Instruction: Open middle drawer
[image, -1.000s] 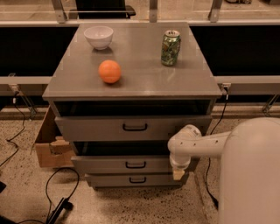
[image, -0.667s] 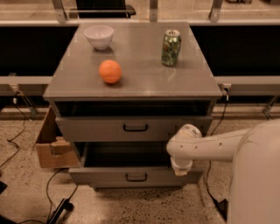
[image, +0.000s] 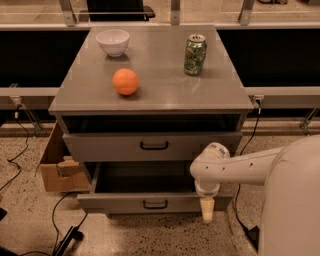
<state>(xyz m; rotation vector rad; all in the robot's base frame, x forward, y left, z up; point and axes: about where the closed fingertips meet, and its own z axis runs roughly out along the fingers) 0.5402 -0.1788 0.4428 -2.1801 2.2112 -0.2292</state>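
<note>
The middle drawer (image: 115, 202) is a grey metal drawer with a small black bar handle (image: 155, 204). It stands pulled far out of the cabinet, and its shallow grey tray (image: 145, 177) shows empty. My gripper (image: 206, 212) points down at the right end of the drawer's front, on the end of my white arm (image: 235, 167). The lowest drawer is hidden under the pulled-out one.
The taller top drawer (image: 110, 146) is slightly out. On the cabinet top (image: 160, 95) are an orange (image: 125, 81), a white bowl (image: 112, 41) and a green can (image: 195, 54). A cardboard box (image: 57, 167) and cables (image: 65, 235) lie on the floor at left.
The middle drawer has slid out toward the camera, now covering the lowest drawer. My gripper and arm moved back with its front.
</note>
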